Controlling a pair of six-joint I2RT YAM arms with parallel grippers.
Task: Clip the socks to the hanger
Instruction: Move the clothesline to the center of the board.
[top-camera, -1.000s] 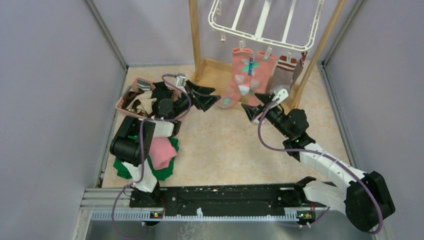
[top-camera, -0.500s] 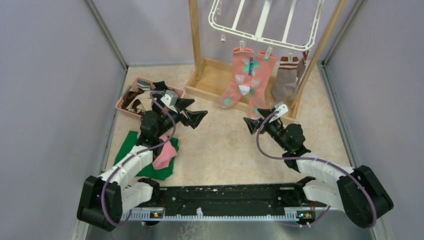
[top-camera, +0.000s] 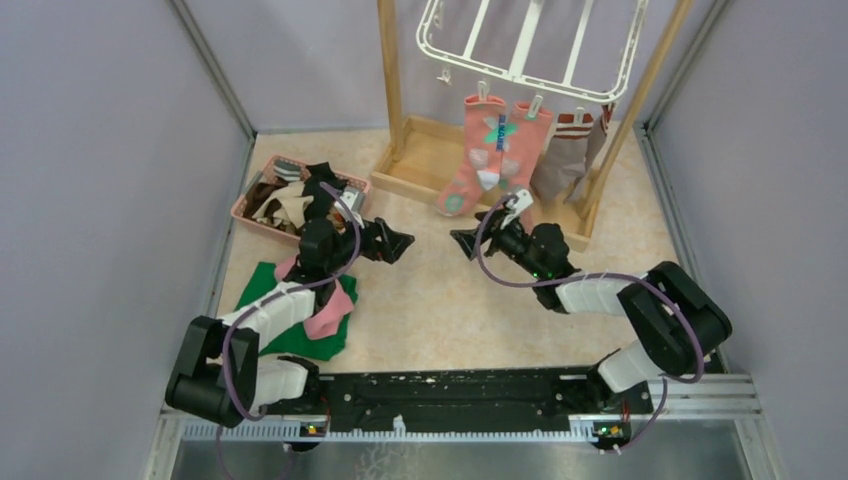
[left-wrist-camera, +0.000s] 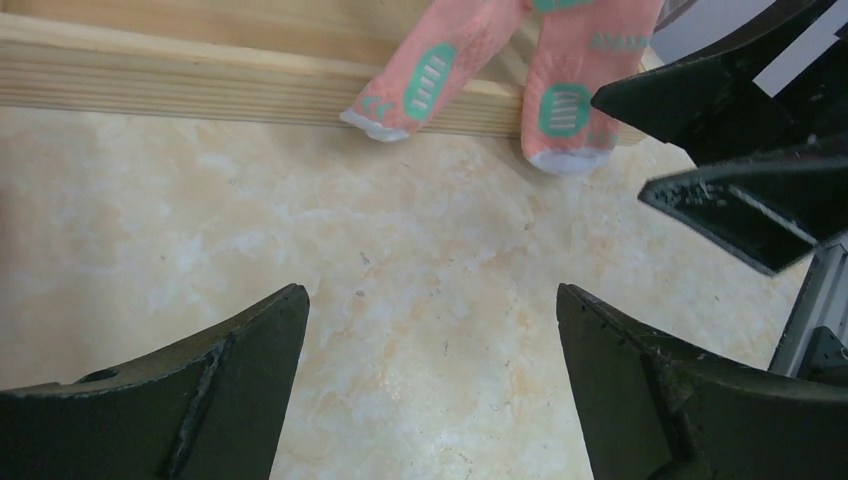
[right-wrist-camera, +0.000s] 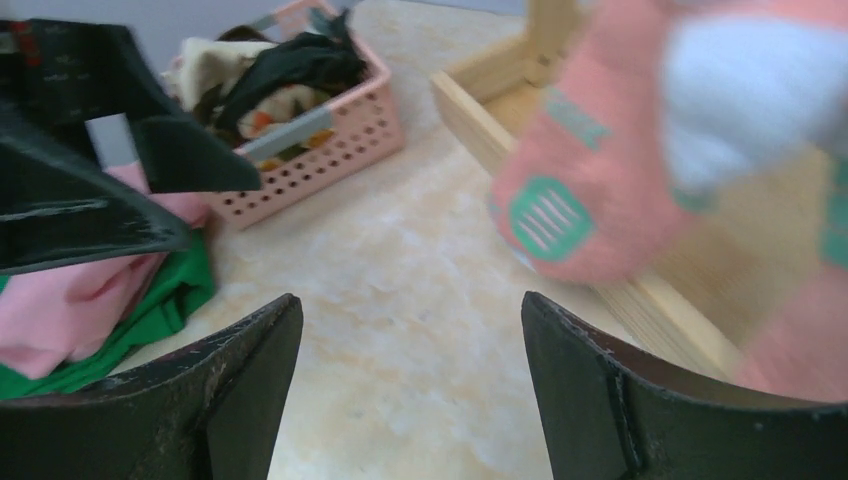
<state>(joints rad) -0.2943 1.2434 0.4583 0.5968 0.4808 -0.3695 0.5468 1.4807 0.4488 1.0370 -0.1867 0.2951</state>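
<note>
Salmon-pink socks (top-camera: 482, 150) hang side by side from clips on the front rim of the white hanger (top-camera: 520, 75) in the overhead view. A grey-brown sock (top-camera: 560, 160) with a striped cuff is clipped just to their right. The hanger sits inside the wooden stand (top-camera: 390, 80). Loose socks (top-camera: 290, 205) lie heaped in the pink basket (top-camera: 262, 218) at the left of the table (top-camera: 440, 300). My left gripper (top-camera: 393, 240) and right gripper (top-camera: 462, 242) are low over the table, tips facing each other, near but apart. A green cloth (top-camera: 258, 283) with a pink cloth (top-camera: 328, 312) on it lies beneath my left arm.

From my left wrist, the left gripper (left-wrist-camera: 430, 300) is spread wide with only bare table between its fingers, holding nothing. The toes of the salmon-pink socks (left-wrist-camera: 425, 85) dangle in front of the wooden stand's base bar (left-wrist-camera: 150, 75). My right gripper (left-wrist-camera: 720, 150) shows at the upper right, jaws parted.

From my right wrist, the right gripper (right-wrist-camera: 410, 310) is also well parted and empty. One of the salmon-pink socks (right-wrist-camera: 590, 200), blurred, hangs close at the right. The basket (right-wrist-camera: 340, 140) lies beyond, and my left gripper (right-wrist-camera: 100, 190) is at the left, above the cloths.
</note>
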